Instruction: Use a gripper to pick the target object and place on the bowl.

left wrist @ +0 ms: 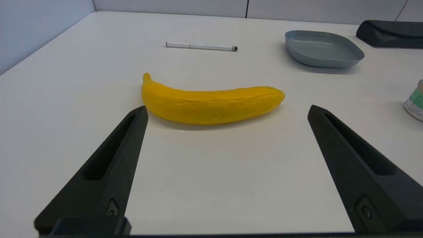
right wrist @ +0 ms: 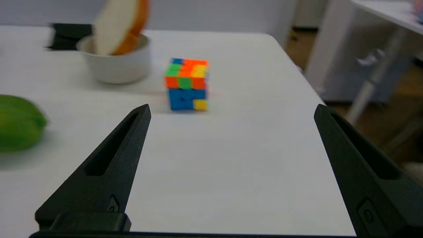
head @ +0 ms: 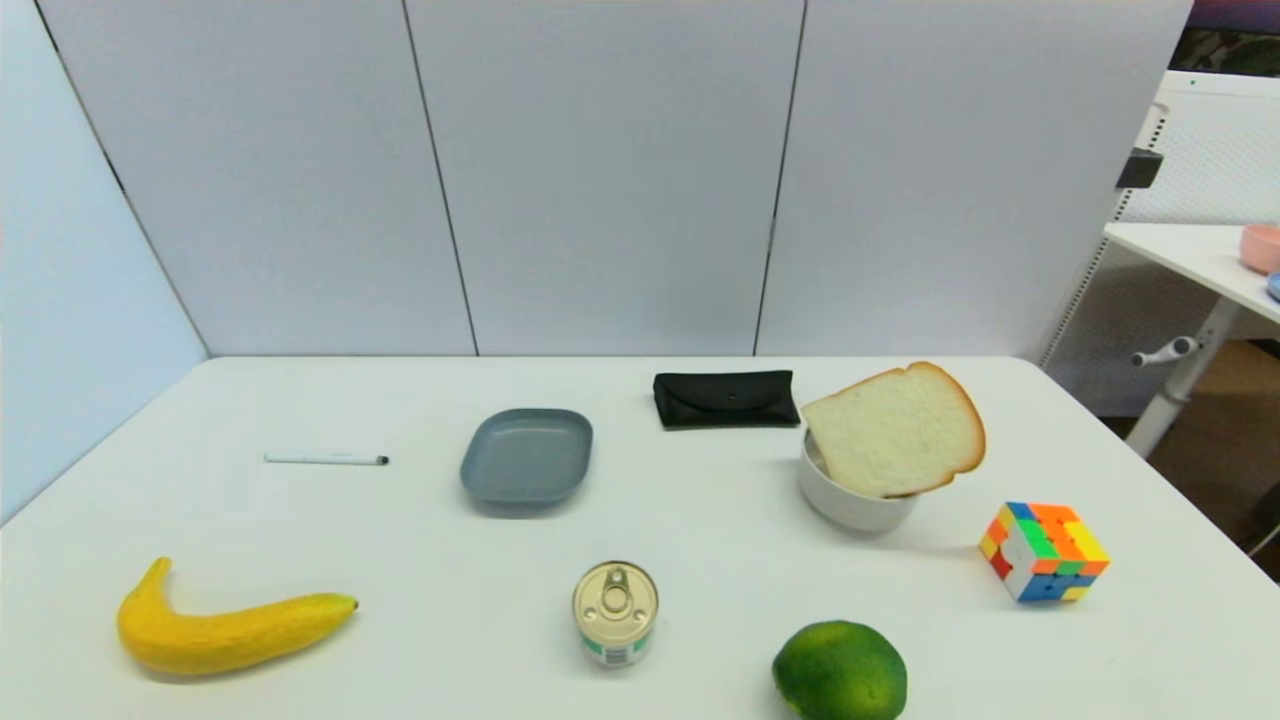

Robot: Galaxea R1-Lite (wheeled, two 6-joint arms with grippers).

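Note:
The toast slice (head: 895, 430), white with an orange-brown crust, leans tilted in and across the off-white bowl (head: 850, 500) at the table's right middle. Both show in the right wrist view, toast (right wrist: 119, 24) standing in the bowl (right wrist: 115, 64). Neither gripper shows in the head view. My right gripper (right wrist: 231, 110) is open and empty, low over the table's near right, well short of the bowl. My left gripper (left wrist: 226, 110) is open and empty, just short of the yellow banana (left wrist: 208, 104).
A Rubik's cube (head: 1042, 550) sits right of the bowl, a green lime (head: 840, 670) and a tin can (head: 615, 612) at the front. A grey plate (head: 527, 455), black case (head: 725, 398) and pen (head: 326, 459) lie farther back. The table's right edge (right wrist: 297, 69) is close.

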